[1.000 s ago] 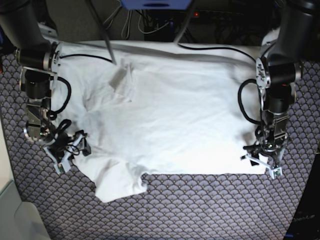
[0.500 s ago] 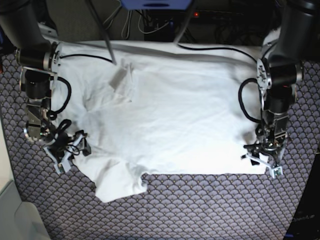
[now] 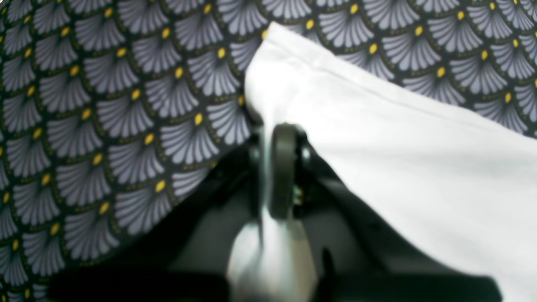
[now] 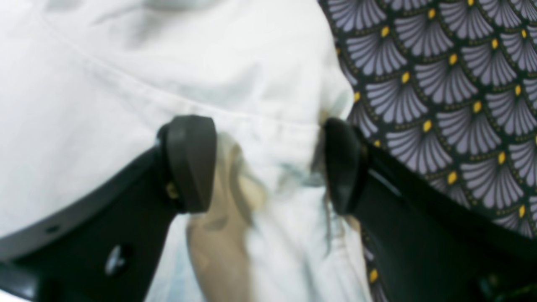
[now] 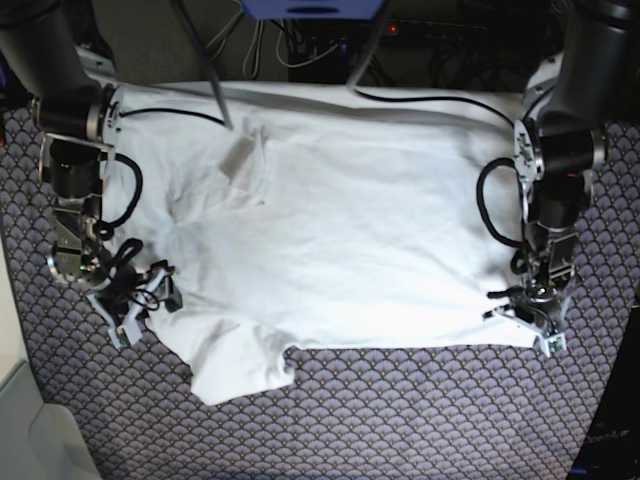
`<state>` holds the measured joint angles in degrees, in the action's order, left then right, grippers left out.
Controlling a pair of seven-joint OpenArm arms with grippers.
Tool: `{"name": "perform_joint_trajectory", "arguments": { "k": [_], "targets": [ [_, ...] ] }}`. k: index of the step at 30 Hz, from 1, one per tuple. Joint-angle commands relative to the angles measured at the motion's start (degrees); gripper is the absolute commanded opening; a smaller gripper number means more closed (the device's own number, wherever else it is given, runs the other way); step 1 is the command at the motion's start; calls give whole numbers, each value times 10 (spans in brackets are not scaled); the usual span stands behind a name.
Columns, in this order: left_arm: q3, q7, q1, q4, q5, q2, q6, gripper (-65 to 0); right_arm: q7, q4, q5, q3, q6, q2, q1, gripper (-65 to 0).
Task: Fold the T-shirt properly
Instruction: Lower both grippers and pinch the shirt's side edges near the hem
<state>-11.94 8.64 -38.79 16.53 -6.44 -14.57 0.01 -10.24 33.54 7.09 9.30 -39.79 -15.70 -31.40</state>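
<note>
The white T-shirt (image 5: 340,230) lies spread and wrinkled on the patterned table, with one sleeve pointing toward the front left. My left gripper (image 5: 530,322) is at the shirt's front right hem corner. In the left wrist view its jaws (image 3: 275,167) are pressed together with a strip of the T-shirt (image 3: 398,138) pinched between the pads. My right gripper (image 5: 140,295) is at the shirt's left edge near the sleeve. In the right wrist view the gripper (image 4: 264,167) stands open, its two black pads wide apart, with bunched T-shirt (image 4: 147,63) cloth lying between them.
A dark tablecloth with a grey fan pattern (image 5: 400,420) covers the table. Black cables (image 5: 430,97) run along the shirt's far edge, and a thin dark rod (image 5: 210,70) slants down onto it at the back left. A pale bin (image 5: 40,440) sits at the front left corner.
My left gripper has shut on the shirt's front right hem corner, and the cloth there has bunched slightly. The right arm and gripper have not moved.
</note>
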Motion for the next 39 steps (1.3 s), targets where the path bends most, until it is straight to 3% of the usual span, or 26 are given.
{"name": "perform_joint_trajectory", "arguments": {
  "k": [1,10,29,32,37,39],
  "targets": [
    [-1,40,-8,7,-1,-2,2,-646,1,9,-3,1,-2,-4,-13,-240],
    [-1,143,-8,154,-1,-1,2,-646,1,9,-3,1,-2,-4,-13,-240],
    [-2,143,34,158,-1,-2,2,-646,2,9,-4,2,-2,-4,-14,-244],
    [-2,143,38,159,-1,-2,2,-646,2,9,-4,2,-2,-4,-14,-321],
    [-2,143,38,159,-1,-2,2,-646,2,9,-4,2,-2,-4,-15,-575],
    [-2,143,38,159,-1,-2,2,-646,2,9,-4,2,-2,-4,-16,-646]
  ]
}}
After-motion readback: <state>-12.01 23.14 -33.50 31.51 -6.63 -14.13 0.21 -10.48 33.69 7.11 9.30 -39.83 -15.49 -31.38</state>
